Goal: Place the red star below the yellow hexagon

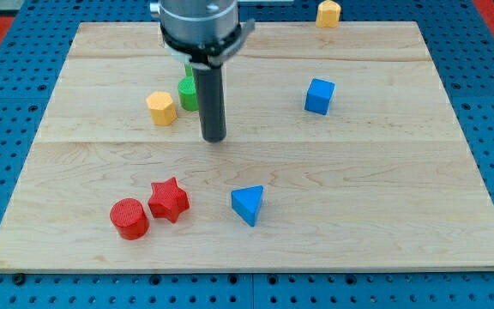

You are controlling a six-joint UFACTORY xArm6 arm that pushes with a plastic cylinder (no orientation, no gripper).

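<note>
The red star [169,199] lies at the view's lower left of the wooden board [358,197], touching or nearly touching a red cylinder [129,218] to its left. The yellow hexagon [161,108] sits at the upper left, well above the star. My tip [214,137] rests on the board to the right of and slightly below the yellow hexagon, and above and to the right of the red star, apart from both.
A green block [187,93] stands just right of the yellow hexagon, partly hidden behind the rod. A blue cube [319,95] is at the upper right. A blue triangle [248,204] lies right of the red star. Another yellow block [328,13] sits at the board's top edge.
</note>
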